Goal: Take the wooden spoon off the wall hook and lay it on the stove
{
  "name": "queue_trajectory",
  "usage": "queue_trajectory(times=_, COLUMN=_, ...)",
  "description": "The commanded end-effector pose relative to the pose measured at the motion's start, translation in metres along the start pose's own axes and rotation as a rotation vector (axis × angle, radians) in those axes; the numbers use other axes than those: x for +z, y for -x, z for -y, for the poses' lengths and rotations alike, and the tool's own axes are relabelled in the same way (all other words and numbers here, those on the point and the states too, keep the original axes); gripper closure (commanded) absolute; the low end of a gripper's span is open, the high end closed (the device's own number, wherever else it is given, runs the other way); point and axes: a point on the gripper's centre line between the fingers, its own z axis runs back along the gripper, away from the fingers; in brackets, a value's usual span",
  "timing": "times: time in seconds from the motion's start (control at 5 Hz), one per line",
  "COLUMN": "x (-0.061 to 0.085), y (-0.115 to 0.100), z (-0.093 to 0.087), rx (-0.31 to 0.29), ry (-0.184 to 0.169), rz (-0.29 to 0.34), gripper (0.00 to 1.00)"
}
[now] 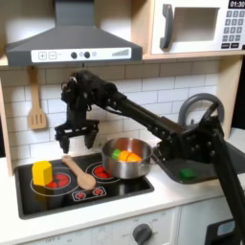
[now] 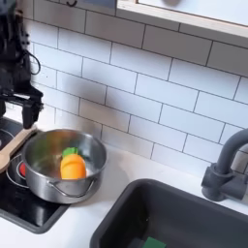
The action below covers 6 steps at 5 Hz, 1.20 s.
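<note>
While the wooden spoon (image 1: 78, 170) lies on the stove (image 1: 57, 196), the gripper (image 1: 75, 137) hangs above, fingers apart — drop lower and it could knock the spoon off.

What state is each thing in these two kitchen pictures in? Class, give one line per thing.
wooden spoon: off the hook, lying flat on the stove
stove: holds the spoon, a pot and a yellow block
gripper: open, above the spoon
pot: upright, orange food inside
slotted spatula: hanging on the wall
sink: no water visible
</note>
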Motion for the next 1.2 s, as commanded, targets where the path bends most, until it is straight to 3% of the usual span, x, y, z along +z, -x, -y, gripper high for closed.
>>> queue_trajectory(times=0.0, x=0.029, y=-0.005, z=0.001, rx=0.012, ry=0.099, rz=0.099, gripper=0.00)
queue_trajectory(times=0.4, x=0.068, y=0.045, z=0.010, rx=-0.077, ry=0.167, rz=0.121, gripper=0.00)
queue_trajectory(times=0.6, x=0.080, y=0.065, z=0.011, rx=-0.100, ry=0.186, rz=0.146, gripper=0.00)
queue_trajectory(times=0.8, x=0.083, y=0.078, z=0.006, rx=-0.109, ry=0.161, rz=0.152, gripper=0.00)
queue_trajectory(times=1.0, x=0.096, y=0.091, z=0.006, rx=-0.109, ry=0.165, rz=0.175, gripper=0.00)
